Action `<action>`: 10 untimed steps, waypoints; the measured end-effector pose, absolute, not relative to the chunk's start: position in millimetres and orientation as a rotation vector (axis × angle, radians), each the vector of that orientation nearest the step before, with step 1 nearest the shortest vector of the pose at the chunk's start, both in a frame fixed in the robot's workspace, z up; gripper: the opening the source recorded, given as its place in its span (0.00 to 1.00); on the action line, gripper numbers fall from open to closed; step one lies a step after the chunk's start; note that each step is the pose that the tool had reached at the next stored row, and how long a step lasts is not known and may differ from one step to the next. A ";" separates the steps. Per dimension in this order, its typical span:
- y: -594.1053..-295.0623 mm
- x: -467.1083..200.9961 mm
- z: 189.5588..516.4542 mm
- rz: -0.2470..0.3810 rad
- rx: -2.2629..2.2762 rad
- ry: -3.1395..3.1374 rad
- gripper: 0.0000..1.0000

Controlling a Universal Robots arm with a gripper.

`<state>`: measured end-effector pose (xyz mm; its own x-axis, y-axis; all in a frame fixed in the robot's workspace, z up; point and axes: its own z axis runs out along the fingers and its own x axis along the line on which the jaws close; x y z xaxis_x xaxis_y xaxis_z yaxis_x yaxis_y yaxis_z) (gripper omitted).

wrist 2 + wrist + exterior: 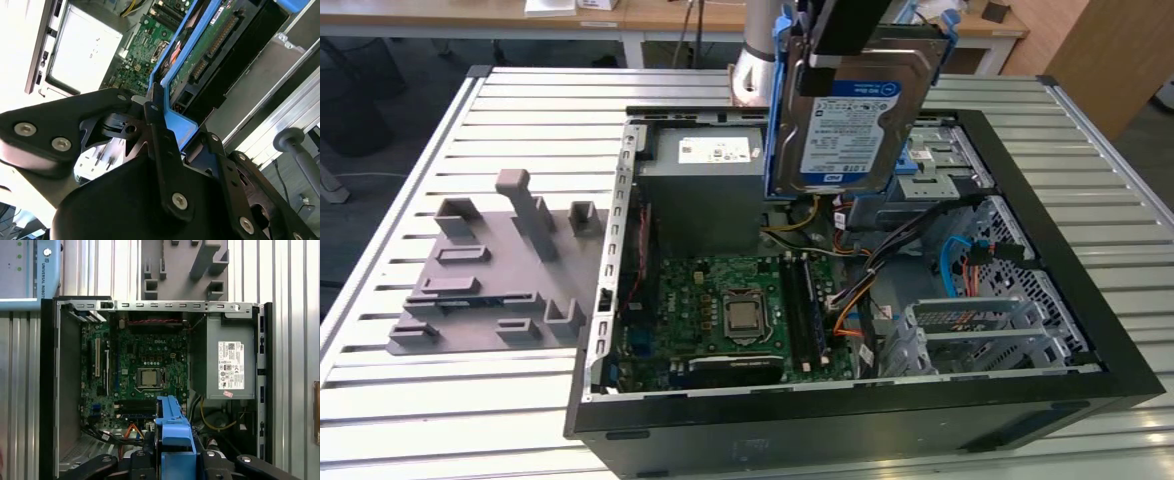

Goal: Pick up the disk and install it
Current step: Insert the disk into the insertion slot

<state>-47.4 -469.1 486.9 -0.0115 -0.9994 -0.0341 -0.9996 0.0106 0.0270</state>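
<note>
The gripper (854,45) was clenched on the disk (854,125), gripping it by the blue rails at its upper end. The disk hung upright in the air with its label facing the exterior view. Reading that view as a clock face, the disk sat at about one o'clock, over the far side of the open case (854,410). It hung just to the three o'clock side of the grey box (707,200), and its lower edge overlapped the wiring inside. The motherboard (720,290) lay bare at about six o'clock from the grey box, and a silver cage (987,335) stood at roughly four o'clock in the case. A grey moulded fixture (494,270) lay on the slatted bench (454,400) at nine o'clock, well apart from the disk. In the second wrist view the black fingers (155,130) pinched a blue rail, with the disk's green board (210,45) showing beyond them.
</note>
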 end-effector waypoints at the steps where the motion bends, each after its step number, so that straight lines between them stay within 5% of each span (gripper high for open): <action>1: -469.2 -45.7 486.8 0.068 -2.205 2.230 0.36; 10: -478.1 -39.9 485.4 0.068 -2.203 2.231 0.36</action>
<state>-39.9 -478.1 485.4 -0.0133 -0.9993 -0.0340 -0.9996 0.0124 0.0271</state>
